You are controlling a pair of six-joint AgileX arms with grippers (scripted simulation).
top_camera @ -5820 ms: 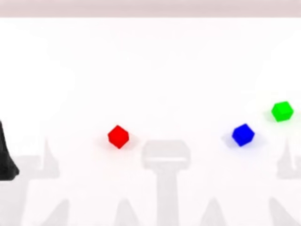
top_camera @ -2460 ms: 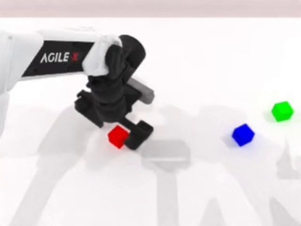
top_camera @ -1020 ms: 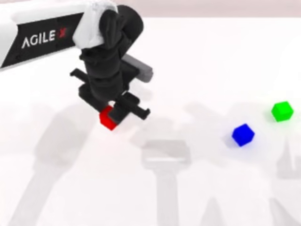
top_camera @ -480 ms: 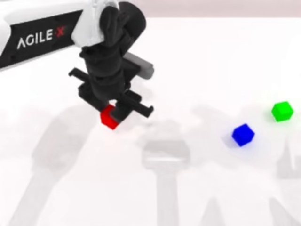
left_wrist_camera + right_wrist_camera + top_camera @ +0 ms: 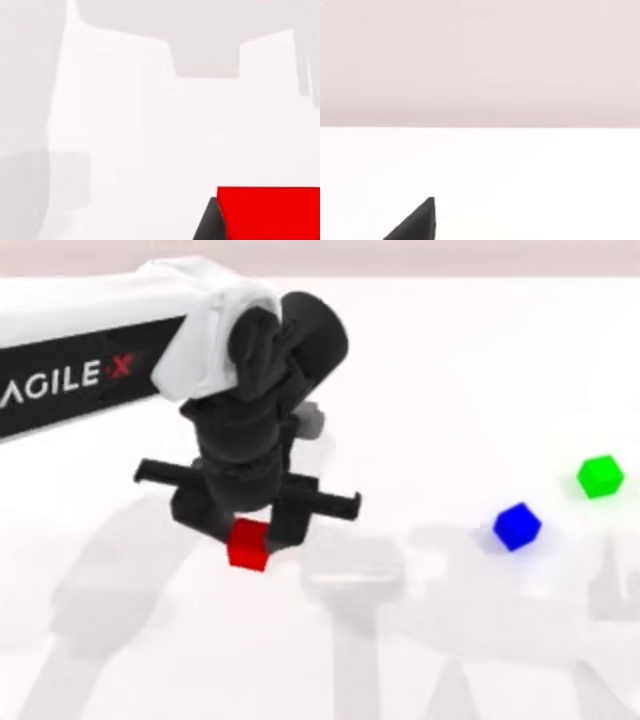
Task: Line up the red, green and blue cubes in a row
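— Red cube (image 5: 248,544): where?
— Pinched in the left tool (image 5: 250,536), seemingly lifted above the white table (image 5: 150,660); in the left wrist view, red face (image 5: 270,212) close beside one dark finger (image 5: 209,222).
— Blue cube (image 5: 517,526)?
— On the table, well apart from the left tool, toward the right side.
— Green cube (image 5: 600,477)?
— Beyond the blue one, near it but not touching, farther from the left tool.
— Right tool?
— Only a dark finger tip (image 5: 415,222) in the right wrist view; spread or closed, cannot tell.
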